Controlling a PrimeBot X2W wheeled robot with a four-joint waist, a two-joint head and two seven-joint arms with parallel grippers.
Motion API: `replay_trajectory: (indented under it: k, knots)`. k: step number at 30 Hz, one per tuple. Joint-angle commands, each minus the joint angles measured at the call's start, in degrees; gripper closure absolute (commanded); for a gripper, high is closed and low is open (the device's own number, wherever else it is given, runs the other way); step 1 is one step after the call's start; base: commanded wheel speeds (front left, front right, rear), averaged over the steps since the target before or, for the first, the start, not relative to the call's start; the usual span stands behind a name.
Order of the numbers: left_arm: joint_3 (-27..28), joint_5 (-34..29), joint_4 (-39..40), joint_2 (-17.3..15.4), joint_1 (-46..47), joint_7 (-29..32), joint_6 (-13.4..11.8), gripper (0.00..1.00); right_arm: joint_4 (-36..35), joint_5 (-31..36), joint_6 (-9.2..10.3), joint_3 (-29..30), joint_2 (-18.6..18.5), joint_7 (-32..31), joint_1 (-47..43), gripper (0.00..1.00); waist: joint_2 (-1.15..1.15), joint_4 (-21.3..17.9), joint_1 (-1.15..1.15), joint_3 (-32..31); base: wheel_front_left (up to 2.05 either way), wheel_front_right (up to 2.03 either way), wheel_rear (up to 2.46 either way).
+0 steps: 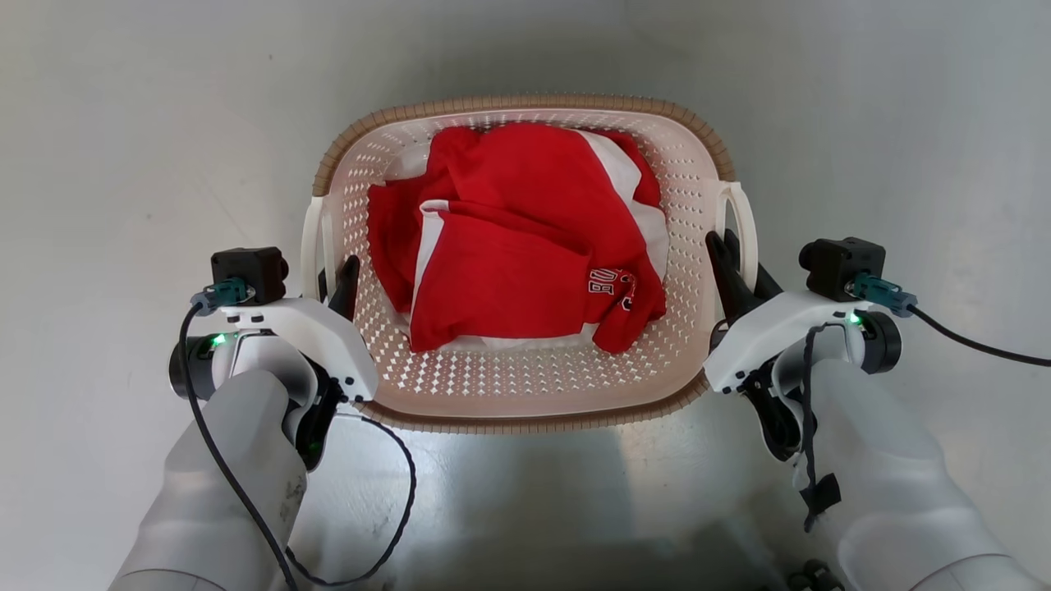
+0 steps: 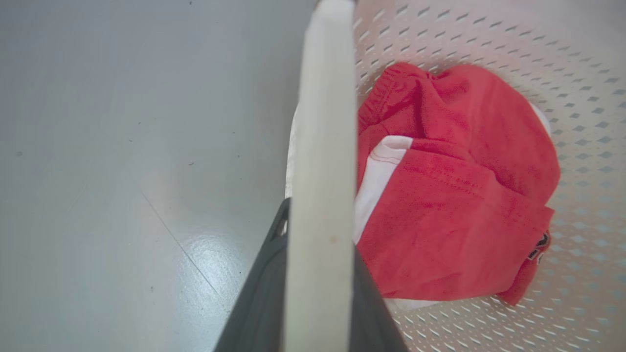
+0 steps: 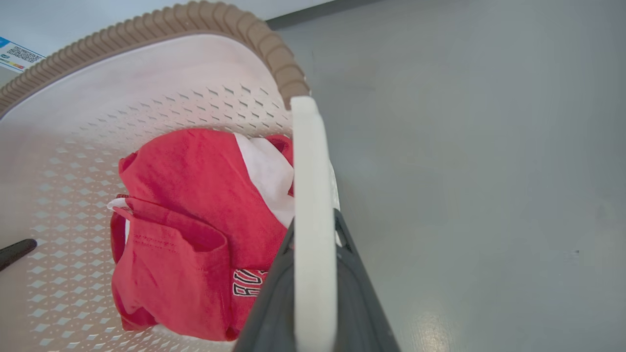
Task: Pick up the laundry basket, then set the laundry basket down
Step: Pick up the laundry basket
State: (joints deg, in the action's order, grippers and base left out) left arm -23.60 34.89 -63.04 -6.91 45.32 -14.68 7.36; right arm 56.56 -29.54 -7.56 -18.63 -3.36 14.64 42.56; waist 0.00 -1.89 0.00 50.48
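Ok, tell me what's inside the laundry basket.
A crumpled red-and-white garment with lettering lies on the floor of the laundry basket. Bare perforated floor shows around it. Anything lying beneath the garment is covered and cannot be seen.

Laundry room, likely: laundry basket point(image 1: 525, 379) of red clothes point(image 1: 509, 246) (glossy grey floor point(image 1: 123, 123)).

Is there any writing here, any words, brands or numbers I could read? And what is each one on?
"BU": black-edged letters on the red shirt in the basket. A fold hides the rest, so this reading is unsure.
Sticker with a QR code, on a pale surface behind the basket: print too small to read.
I see no other writing.
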Motion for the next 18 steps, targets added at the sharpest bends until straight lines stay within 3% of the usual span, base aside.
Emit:
replay_trajectory:
  k: [1, 9, 18]
  knots:
    - [0.5, 0.7, -0.2, -1.7, -1.7, -0.3, 0.1, 1.00, 0.1, -1.0, 0.08, -1.5, 0.5, 0.4, -2.1, 1.00, 0.00, -0.4, 0.00, -1.8, 0.00, 0.00, 0.00]
    - [-2.9, 3.1, -3.5, -0.5, -2.7, 0.0, 0.1, 1.00, 1.6, -4.0, 0.08, -5.2, 0.5, 0.4, -3.1, 1.00, 0.00, -1.1, 0.00, -8.6, 0.00, 0.00, 0.00]
    - [-7.1, 7.9, -6.0, 0.3, -5.8, 3.3, 0.1, 1.00, 6.6, -12.3, 0.08, -14.9, 0.2, -3.1, -4.6, 1.00, 0.00, -1.8, 0.00, -21.1, 0.00, 0.00, 0.00]
